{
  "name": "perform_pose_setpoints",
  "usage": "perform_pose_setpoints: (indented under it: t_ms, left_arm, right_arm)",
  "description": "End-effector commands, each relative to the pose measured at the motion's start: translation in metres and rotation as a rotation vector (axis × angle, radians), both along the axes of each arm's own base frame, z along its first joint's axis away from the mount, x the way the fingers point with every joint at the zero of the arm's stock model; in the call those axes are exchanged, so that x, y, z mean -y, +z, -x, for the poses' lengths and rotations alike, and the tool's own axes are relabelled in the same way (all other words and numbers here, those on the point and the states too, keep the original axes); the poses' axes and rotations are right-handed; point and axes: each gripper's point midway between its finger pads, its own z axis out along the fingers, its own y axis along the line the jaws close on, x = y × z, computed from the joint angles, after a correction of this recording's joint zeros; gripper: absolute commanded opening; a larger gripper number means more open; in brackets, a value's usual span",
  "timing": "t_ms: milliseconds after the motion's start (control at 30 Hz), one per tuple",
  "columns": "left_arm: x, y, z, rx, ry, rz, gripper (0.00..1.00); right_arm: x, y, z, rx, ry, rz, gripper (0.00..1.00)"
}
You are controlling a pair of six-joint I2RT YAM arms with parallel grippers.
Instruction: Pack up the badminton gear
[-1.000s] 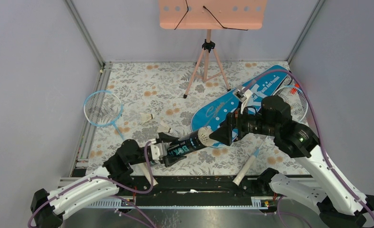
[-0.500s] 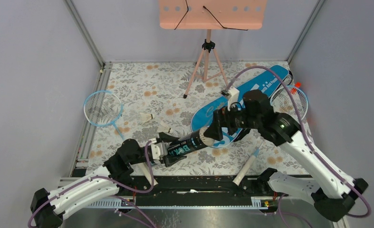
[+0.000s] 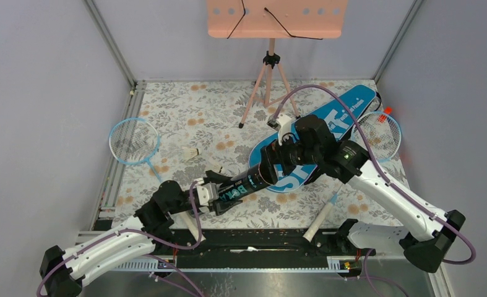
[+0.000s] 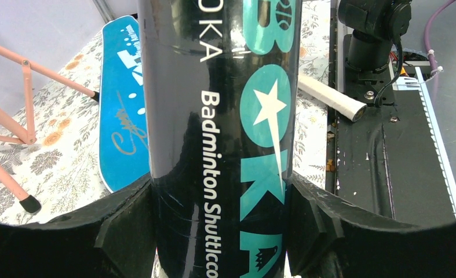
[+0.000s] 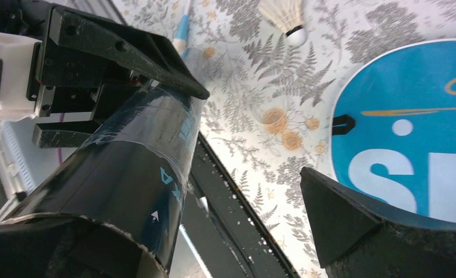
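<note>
I'm watching right pincer [image 3: 269, 167] sliding left over black tube [image 3: 247, 184], jaws wide open, gripping nothing. 1 shuttlecock at tube mouth now hidden, probably pushed inside. Left pincer [image 3: 221, 194] clamping tube.

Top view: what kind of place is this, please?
Probably a robot test cell, not a sports hall: plain grey walls on a metal frame close round a floral-cloth table, and two arms, left and right, are bolted to a rail at its near edge.
</note>
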Motion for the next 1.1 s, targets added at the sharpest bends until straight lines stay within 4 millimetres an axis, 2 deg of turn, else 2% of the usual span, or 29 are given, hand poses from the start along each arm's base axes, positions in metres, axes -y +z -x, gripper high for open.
perform_pose_setpoints:
  t_ms: [0, 100, 233, 333, 433, 500, 567, 667, 800, 900, 967, 1067]
  left_arm:
    - [0.006, 0.056, 0.007, 0.106, -0.045, 0.143, 0.04]
    - [0.005, 0.059, 0.006, 0.109, -0.038, 0.158, 0.04]
    - [0.004, 0.065, 0.003, 0.1, -0.015, 0.186, 0.04]
    - [-0.001, 0.076, -0.008, 0.069, 0.059, 0.248, 0.04]
    - [-0.011, 0.101, -0.024, -0.016, 0.175, 0.394, 0.05]
    - [-0.022, 0.126, -0.032, -0.112, 0.234, 0.548, 0.05]
    - [-0.029, 0.143, -0.035, -0.165, 0.257, 0.633, 0.06]
    - [-0.031, 0.159, -0.036, -0.207, 0.251, 0.691, 0.06]
    - [-0.026, 0.173, -0.035, -0.244, 0.21, 0.755, 0.04]
    - [-0.011, 0.176, -0.021, -0.236, 0.104, 0.721, 0.05]
    - [-0.006, 0.179, -0.015, -0.235, 0.047, 0.733, 0.05]
    - [-0.003, 0.181, -0.014, -0.242, 0.014, 0.775, 0.05]
  right_arm:
    - [0.009, 0.047, -0.012, 0.202, -0.07, -0.056, 1.0]
    - [0.037, 0.092, -0.014, 0.364, -0.184, -0.157, 1.0]
    - [0.078, 0.15, -0.006, 0.587, -0.323, -0.363, 0.99]
    - [0.101, 0.17, 0.0, 0.698, -0.412, -0.52, 1.0]
    - [0.1, 0.156, 0.013, 0.726, -0.358, -0.578, 1.0]
    - [0.087, 0.134, 0.02, 0.707, -0.275, -0.572, 1.0]
    - [0.072, 0.119, 0.024, 0.704, -0.199, -0.597, 1.0]
    - [0.047, 0.104, 0.027, 0.679, -0.093, -0.639, 1.0]
    - [0.009, 0.071, 0.03, 0.555, 0.053, -0.642, 1.0]
    - [-0.02, 0.05, 0.032, 0.404, 0.147, -0.626, 0.99]
    - [-0.036, 0.04, 0.034, 0.349, 0.185, -0.616, 1.0]
    - [-0.056, 0.035, 0.039, 0.357, 0.235, -0.619, 1.0]
